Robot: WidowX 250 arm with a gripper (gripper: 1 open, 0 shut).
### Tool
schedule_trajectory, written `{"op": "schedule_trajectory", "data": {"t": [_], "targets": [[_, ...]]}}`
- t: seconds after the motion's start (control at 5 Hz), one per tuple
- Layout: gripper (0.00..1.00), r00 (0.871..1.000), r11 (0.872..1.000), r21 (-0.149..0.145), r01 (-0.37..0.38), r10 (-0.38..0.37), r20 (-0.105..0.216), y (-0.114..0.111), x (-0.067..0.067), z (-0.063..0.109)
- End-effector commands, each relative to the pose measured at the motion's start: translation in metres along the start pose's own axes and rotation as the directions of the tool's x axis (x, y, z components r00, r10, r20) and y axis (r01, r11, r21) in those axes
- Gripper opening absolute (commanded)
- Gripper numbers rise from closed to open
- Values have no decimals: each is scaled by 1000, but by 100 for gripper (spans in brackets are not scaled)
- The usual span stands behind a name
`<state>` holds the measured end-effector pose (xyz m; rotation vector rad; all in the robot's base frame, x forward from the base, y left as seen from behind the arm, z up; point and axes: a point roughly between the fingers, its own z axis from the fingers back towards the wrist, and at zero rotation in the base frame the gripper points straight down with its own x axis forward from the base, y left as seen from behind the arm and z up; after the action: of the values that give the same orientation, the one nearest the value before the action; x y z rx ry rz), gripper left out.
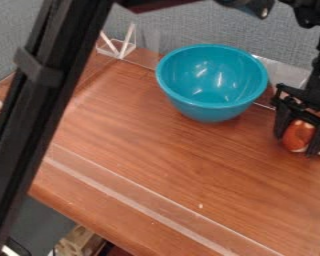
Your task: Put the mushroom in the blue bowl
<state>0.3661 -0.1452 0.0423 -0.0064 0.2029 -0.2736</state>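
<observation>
The blue bowl (pixel 212 82) stands upright and empty at the back of the wooden table. To its right, near the frame's right edge, my black gripper (pixel 300 133) points down and is shut on the mushroom (pixel 300 134). The reddish-brown cap shows between the two fingers. A bit of cream-white shows at its lower right. The mushroom sits very low over the table; I cannot tell whether it touches the wood. A small gap separates the gripper from the bowl's right side.
A thick black arm link (pixel 49 110) crosses the left of the view in the foreground, hiding part of the wooden table (pixel 149 160). A clear raised rim (pixel 123 45) runs along the table's back edge. The table's front edge drops off at lower left.
</observation>
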Motion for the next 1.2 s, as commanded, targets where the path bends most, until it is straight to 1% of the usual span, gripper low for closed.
{"op": "schedule_trajectory", "data": {"t": [0.0, 1.0], "targets": [[0, 993, 1000, -14, -3, 4, 116, 3, -3, 46], [0, 993, 1000, -16, 4, -2, 119, 10, -10, 48]]}}
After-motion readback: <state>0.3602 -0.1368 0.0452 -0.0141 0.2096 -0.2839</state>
